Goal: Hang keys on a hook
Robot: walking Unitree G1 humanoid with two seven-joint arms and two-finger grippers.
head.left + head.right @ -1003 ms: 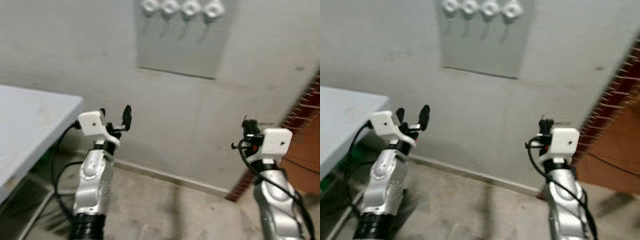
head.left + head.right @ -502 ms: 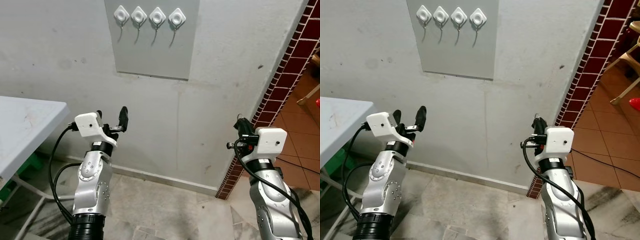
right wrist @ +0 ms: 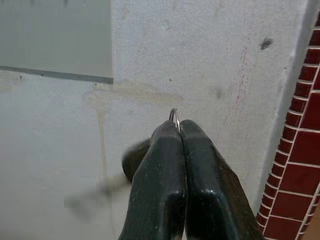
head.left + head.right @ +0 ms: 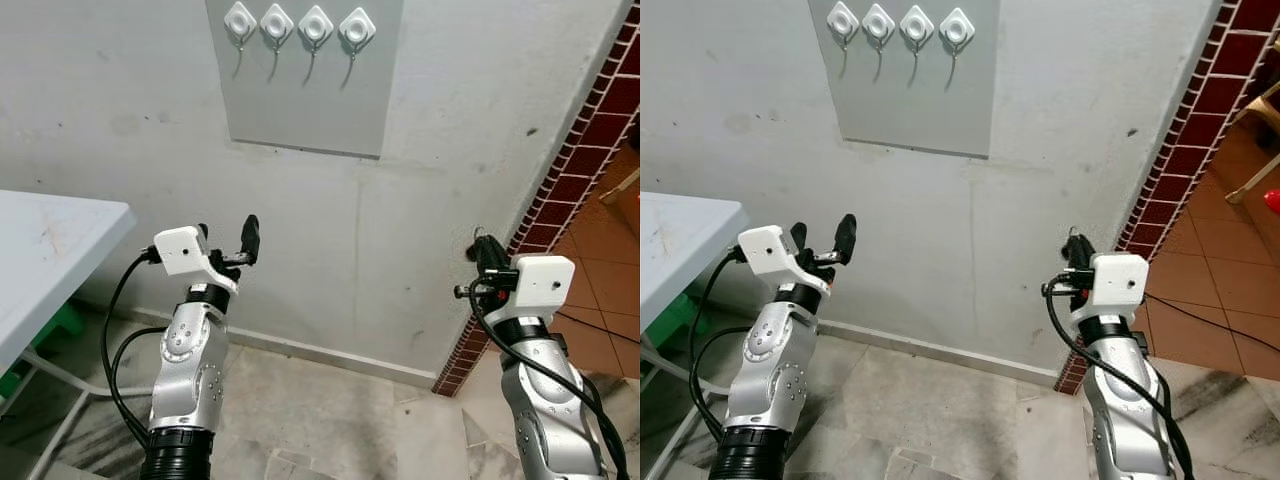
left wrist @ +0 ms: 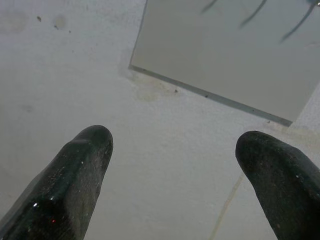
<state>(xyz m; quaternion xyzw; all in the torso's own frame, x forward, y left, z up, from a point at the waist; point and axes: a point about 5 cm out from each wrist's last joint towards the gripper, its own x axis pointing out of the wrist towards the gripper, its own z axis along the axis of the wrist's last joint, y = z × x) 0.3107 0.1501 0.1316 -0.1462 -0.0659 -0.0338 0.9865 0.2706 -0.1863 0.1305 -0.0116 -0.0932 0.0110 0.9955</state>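
Note:
High on the wall, a grey panel (image 4: 305,95) carries a row of white hooks (image 4: 315,24). My right gripper (image 4: 483,250) is raised at chest height, well below and right of the panel. It is shut on the keys: a thin metal key ring (image 3: 173,114) sticks out between its fingertips (image 3: 170,140), and a dark blurred shape hangs beside them. My left gripper (image 4: 227,236) is raised below the panel's left side, apart from the wall. It is open with nothing between its fingers (image 5: 80,170).
A white table (image 4: 50,240) stands at the left with a green thing (image 4: 58,327) under it. A red brick wall edge (image 4: 590,150) runs down the right, with orange floor tiles (image 4: 1230,290) beyond. Marble-patterned tile floor (image 4: 320,400) lies along the wall's foot.
The camera has swung and steadied, so the blurred picture is now sharp and the hooks sit more fully in view. Both arms have moved along with the camera.

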